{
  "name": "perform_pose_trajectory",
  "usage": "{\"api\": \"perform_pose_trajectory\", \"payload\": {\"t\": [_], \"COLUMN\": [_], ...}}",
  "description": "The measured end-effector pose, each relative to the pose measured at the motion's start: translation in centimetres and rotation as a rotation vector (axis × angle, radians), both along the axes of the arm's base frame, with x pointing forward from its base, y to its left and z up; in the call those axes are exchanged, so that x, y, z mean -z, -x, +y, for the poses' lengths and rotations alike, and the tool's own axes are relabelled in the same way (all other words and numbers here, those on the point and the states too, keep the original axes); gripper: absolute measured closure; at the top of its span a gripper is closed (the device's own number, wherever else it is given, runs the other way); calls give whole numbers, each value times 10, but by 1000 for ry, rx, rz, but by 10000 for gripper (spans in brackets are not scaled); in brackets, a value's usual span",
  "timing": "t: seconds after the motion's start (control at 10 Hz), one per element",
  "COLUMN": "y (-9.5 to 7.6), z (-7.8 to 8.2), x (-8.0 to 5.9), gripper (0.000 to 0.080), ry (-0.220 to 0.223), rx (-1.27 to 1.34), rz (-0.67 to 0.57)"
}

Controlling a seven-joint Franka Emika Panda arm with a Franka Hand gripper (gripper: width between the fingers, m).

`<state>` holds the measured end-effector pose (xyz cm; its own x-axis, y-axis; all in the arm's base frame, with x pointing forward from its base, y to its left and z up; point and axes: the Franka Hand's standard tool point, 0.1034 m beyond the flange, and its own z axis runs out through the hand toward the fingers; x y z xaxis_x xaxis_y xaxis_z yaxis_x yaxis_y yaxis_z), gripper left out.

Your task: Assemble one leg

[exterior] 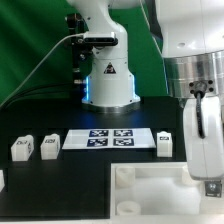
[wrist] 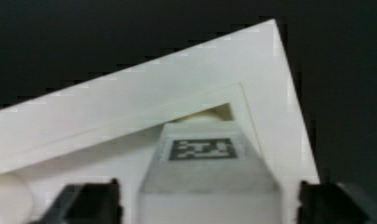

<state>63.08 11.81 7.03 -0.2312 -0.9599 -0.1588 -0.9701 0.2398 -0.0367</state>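
In the wrist view a small white leg (wrist: 206, 165) with a black-and-white tag on its face stands against the inner corner of the large white square piece (wrist: 149, 95). My gripper (wrist: 210, 205) is open. Its dark fingers (wrist: 87, 205) stand on either side of the leg with a narrow gap on each side. In the exterior view the gripper (exterior: 210, 183) hangs low over the right end of the square piece (exterior: 150, 185), and the tag of the leg between the jaws shows below it. Three more legs stand on the table: two (exterior: 22, 148) (exterior: 49, 146) on the exterior view's left and one (exterior: 165, 142) beside the marker board.
The marker board (exterior: 110, 138) lies flat in the middle of the black table. The arm's base (exterior: 108, 80) stands behind it. A white piece (exterior: 2, 180) is cut off at the exterior view's left edge.
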Motion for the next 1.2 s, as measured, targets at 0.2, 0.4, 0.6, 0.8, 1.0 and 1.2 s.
{"api": "perform_pose_trajectory", "payload": {"t": [0.2,0.4,0.6,0.8,1.0,1.2], "y": [1,1,1,1,1,1], "z": [3,2,2,2,0,-6], "x": [0,1,1,-2,0,5], "gripper": [160,151,150,150,150,150], "ry": [17,45,60,111,147,156], "rx": [-247,-528,-736,-1099,-1455,-1675], "rz": [-34,-69,-99,-118,-149,-168]}}
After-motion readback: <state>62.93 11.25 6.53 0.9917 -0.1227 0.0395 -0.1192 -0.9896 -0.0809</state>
